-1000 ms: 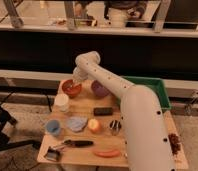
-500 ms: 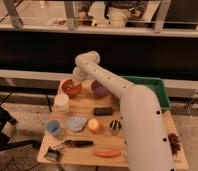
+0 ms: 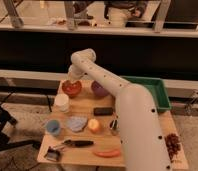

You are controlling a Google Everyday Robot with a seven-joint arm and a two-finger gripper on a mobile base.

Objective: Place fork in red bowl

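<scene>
The red bowl (image 3: 71, 88) sits at the back left of the wooden table (image 3: 137, 107), next to the purple bowl (image 3: 99, 89). My gripper (image 3: 73, 79) hangs at the end of the white arm (image 3: 127, 107), right above the red bowl's far rim. I cannot make out a fork at the gripper or in the bowl; it is hidden or too small to tell.
A white cup (image 3: 61, 102), a light-blue cup (image 3: 53, 127), a blue cloth (image 3: 76, 123), an orange fruit (image 3: 94, 125), a black block (image 3: 103, 111), a black-handled utensil (image 3: 77, 143) and a red pepper (image 3: 107, 153) lie on the table. A green bin (image 3: 154, 92) stands at the back right.
</scene>
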